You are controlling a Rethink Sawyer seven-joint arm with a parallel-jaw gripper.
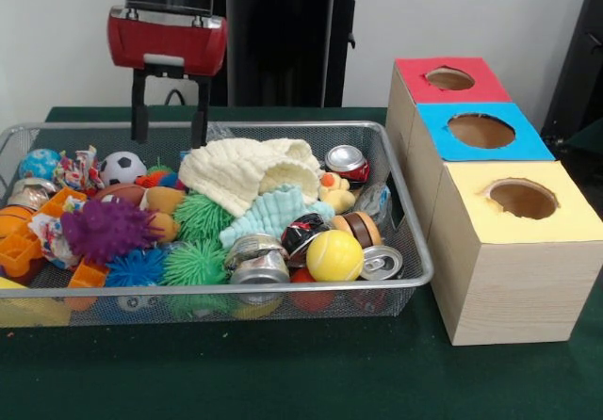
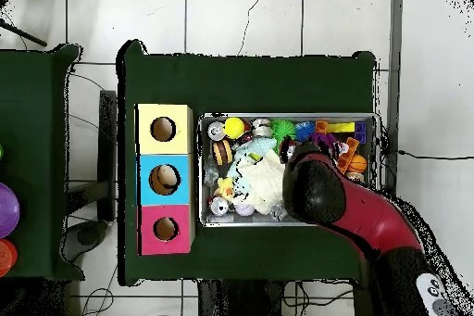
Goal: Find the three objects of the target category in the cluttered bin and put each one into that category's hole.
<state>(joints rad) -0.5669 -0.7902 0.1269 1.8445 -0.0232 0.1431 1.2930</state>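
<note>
The silver wire-mesh bin (image 1: pixel 283 126) stands on the green table, full of toys, cans and cloth; it also shows in the overhead view (image 2: pixel 287 116). My gripper (image 1: pixel 170 139) hangs open and empty over the bin's middle, left of centre, its two black fingers (image 1: pixel 139 109) well above the toys. In the overhead view my arm (image 2: pixel 319 192) covers the gripper. One crinkly clear film piece (image 1: pixel 374 199) seems to lie by the bin's right wall. The blue-topped box's hole (image 1: pixel 480 130) is right of the bin, also seen from overhead (image 2: pixel 164 179).
The red-topped box (image 1: pixel 449 78) and the yellow-topped box (image 1: pixel 522 198) flank the blue one. In the bin lie a cream knitted cloth (image 1: pixel 250 170), silver cans (image 1: pixel 382 263), a yellow ball (image 1: pixel 334 255), a purple spiky ball (image 1: pixel 104 227) and green spiky balls (image 1: pixel 193 262).
</note>
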